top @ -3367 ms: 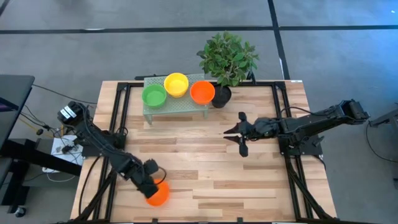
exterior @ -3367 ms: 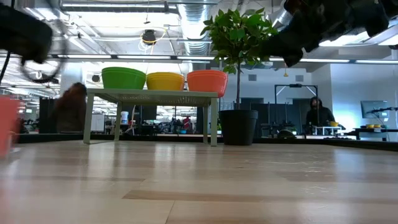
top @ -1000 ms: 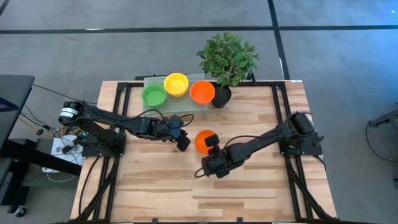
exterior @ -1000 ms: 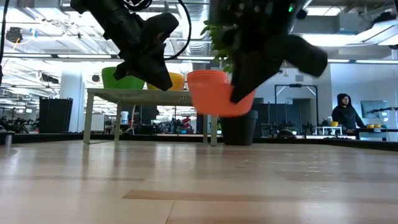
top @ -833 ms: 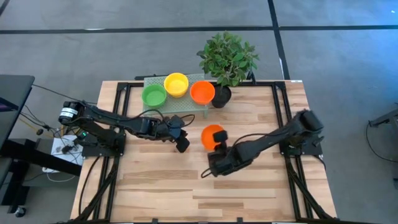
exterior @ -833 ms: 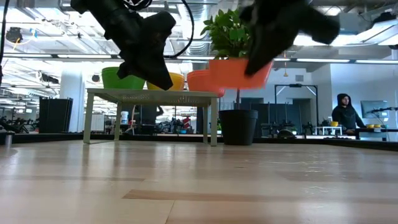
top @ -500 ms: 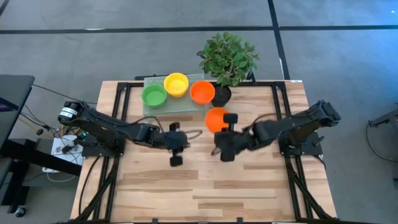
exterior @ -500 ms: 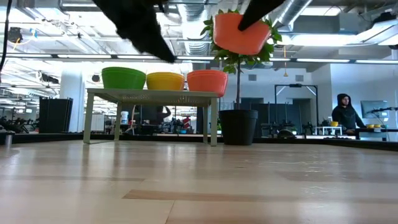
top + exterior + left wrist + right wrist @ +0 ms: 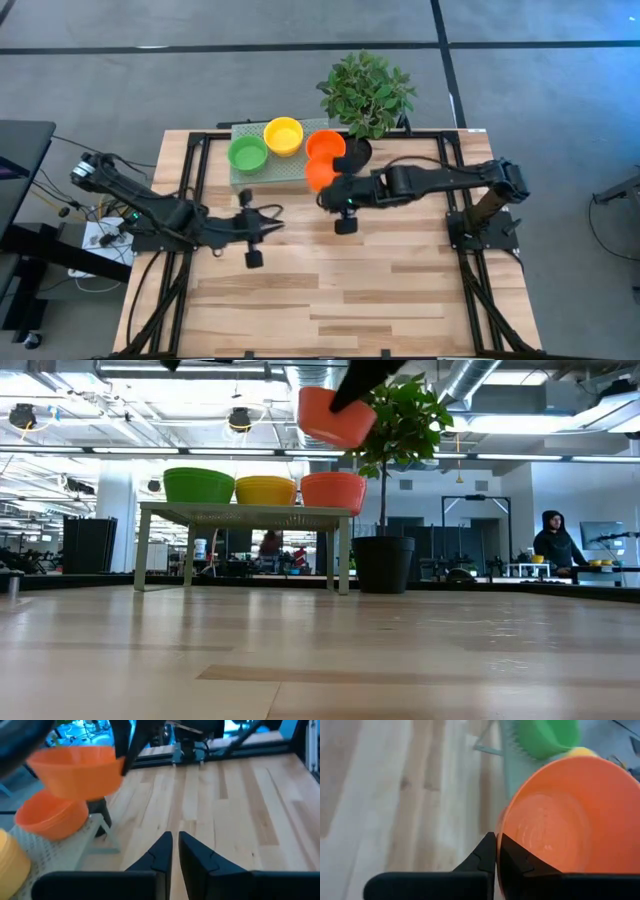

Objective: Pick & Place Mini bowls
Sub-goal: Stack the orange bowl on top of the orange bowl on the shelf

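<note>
High view: right gripper pinches orange bowl rim, bowl just left of gripper, above rack. Left gripper fingers nearly together, holding nothing.

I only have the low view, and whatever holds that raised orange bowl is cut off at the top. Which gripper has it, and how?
Observer: The right gripper has it, pinched shut on the rim of the raised orange bowl.
Operator: Is it over the rack?
Observer: Seen from above, it is only over the front edge of the rack, just short of the orange bowl on the rack.
Operator: Where is the other arm?
Observer: The left gripper is empty, over bare table in front of the rack and apart from it.
</note>
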